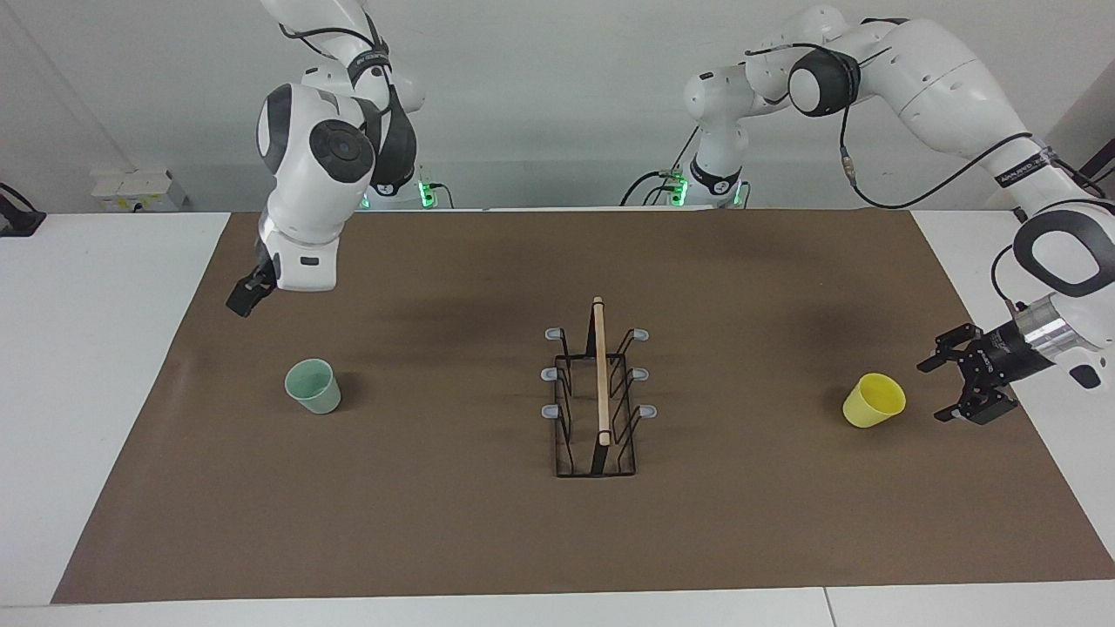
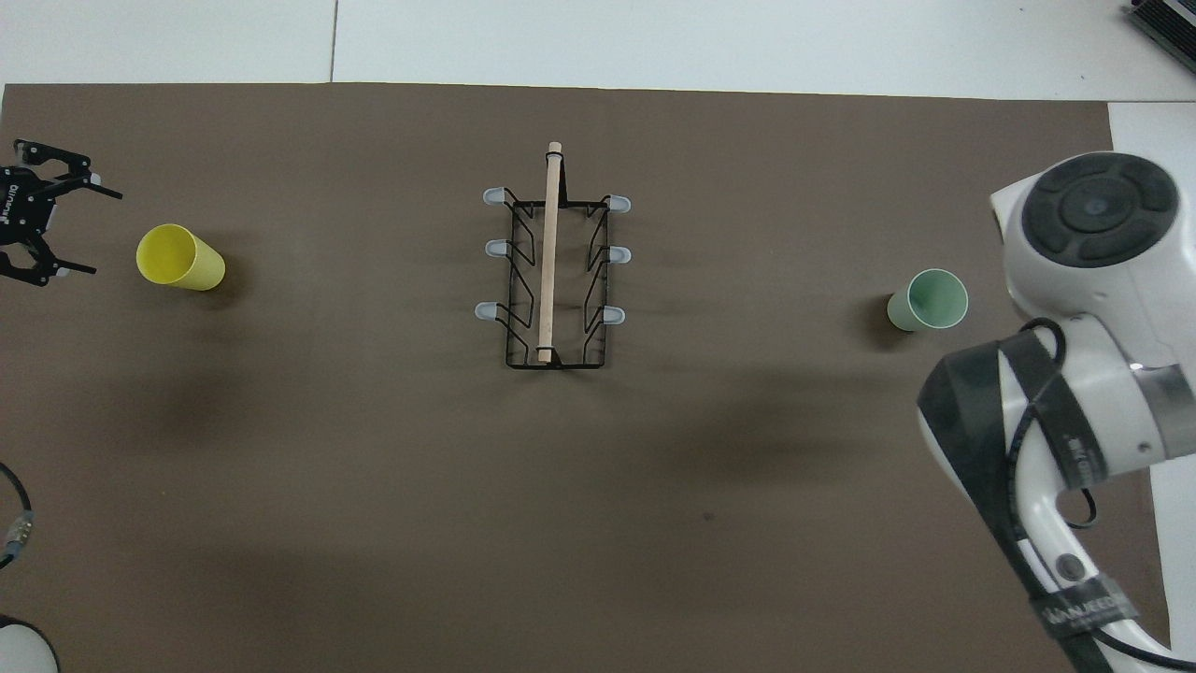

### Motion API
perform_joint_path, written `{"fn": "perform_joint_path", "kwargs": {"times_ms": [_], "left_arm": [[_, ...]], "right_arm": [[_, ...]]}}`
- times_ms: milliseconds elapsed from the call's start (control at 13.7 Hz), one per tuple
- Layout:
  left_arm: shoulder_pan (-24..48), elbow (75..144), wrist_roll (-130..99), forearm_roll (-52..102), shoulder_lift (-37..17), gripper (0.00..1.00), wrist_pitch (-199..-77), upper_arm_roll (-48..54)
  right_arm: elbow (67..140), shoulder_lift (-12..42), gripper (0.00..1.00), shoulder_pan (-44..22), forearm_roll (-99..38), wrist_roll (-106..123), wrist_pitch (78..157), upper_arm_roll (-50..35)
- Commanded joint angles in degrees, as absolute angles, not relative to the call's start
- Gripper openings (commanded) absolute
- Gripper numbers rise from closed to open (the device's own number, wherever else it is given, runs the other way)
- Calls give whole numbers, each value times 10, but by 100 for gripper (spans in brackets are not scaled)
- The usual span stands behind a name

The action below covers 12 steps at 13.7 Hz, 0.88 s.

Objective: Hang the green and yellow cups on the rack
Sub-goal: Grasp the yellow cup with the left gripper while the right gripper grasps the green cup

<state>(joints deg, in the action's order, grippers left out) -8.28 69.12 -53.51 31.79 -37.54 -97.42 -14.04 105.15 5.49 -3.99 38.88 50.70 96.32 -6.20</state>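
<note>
So far nothing hangs on the rack [image 1: 596,402] at mid-bench. Both cups lie apart: the yellow cup [image 1: 874,400] just beside the left gripper's [image 1: 956,387] spread fingers, the green cup [image 1: 313,386] below the right gripper [image 1: 246,296], empty, fingers apart.

Bright, even light is falling from above and both views are staying sharp, without glare. Soft, diffuse arm shadows are lying on the brown mat [image 1: 488,522] on both sides of the rack [image 1: 597,392]; each cup is casting a small, darker shadow.
</note>
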Motion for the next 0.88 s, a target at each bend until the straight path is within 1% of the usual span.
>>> {"fn": "perform_joint_path", "kwargs": {"times_ms": [0,146,366,585,805], "left_arm": [[-119,671,-586,374,-410,100,-982,-140],[-118,692,-617,398,-409,100,-990,-139],[-109,784,-626,448,-396,100,-1047,-140],[-120,862,-649,535,-372,100,-1060,-141],[-115,940,-644,594,-345,100,-1078,-142]], "right_arm": [[1061,71,100,-44,436,582,968,-62],[1061,94,100,-49,454,581,976,-62],[1060,120,100,-60,477,569,997,-62],[1060,141,100,-61,488,552,1020,-62],[1049,190,100,-99,531,518,1006,-62]]}}
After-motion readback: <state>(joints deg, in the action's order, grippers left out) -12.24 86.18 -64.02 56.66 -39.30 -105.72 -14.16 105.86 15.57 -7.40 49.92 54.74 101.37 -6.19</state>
